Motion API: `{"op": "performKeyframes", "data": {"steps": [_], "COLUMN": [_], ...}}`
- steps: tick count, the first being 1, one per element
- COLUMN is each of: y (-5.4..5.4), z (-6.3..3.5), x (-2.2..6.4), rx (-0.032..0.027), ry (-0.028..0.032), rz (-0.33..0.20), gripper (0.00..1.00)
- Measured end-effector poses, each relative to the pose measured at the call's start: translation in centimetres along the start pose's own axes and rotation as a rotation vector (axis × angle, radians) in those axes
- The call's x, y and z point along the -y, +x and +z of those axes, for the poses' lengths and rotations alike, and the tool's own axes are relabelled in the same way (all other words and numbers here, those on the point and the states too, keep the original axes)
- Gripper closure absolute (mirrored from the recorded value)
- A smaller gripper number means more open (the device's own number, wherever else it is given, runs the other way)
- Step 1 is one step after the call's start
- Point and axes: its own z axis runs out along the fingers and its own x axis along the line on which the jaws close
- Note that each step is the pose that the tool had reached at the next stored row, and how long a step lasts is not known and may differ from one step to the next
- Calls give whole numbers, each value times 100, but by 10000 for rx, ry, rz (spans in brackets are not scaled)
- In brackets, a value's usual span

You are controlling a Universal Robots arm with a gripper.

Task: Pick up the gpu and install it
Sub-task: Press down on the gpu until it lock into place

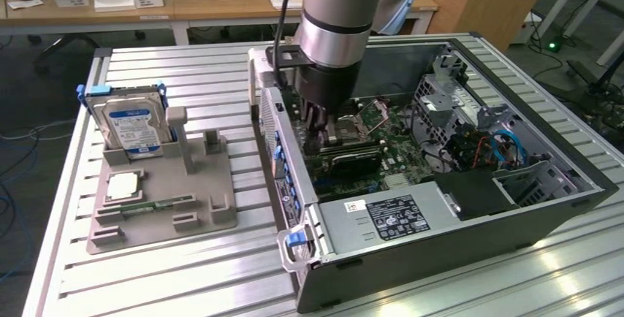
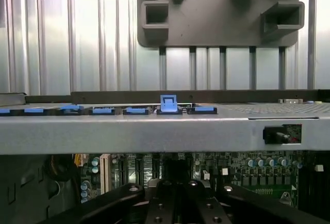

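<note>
1. The gpu [image 1: 343, 158] sits low inside the open computer case [image 1: 546, 207], a dark card with its long edge against the green motherboard [image 1: 395, 142], just beside the case's rear wall.
2. The tool [image 1: 322, 123] is down inside the case right above the gpu's end nearest that wall; its fingers are close together, but whether they are clamped on the card cannot be told.
3. In the wrist view the tool's black body [image 2: 178, 203] hangs over the motherboard [image 2: 247, 170], with the case's grey metal edge [image 2: 154, 133] and a row of blue clips [image 2: 168, 104] beyond it.
4. A grey power supply [image 1: 390, 218] lies in the case toward the camera.
5. On the exterior view's left, a grey holder tray [image 1: 200, 193] stands on the ribbed metal desk [image 1: 195, 280], carrying an upright hard drive [image 1: 131, 127] with a blue-white label and a small RAM stick [image 1: 156, 205] lying flat.
</note>
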Motion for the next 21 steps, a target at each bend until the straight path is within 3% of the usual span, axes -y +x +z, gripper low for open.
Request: {"op": "performKeyframes", "data": {"steps": [7, 21], "y": [-37, -41], "z": [49, 140], "x": [58, 72], "rx": [-3, -14], "ry": [-2, -5], "rz": [-125, -389], "gripper": [90, 90]}}
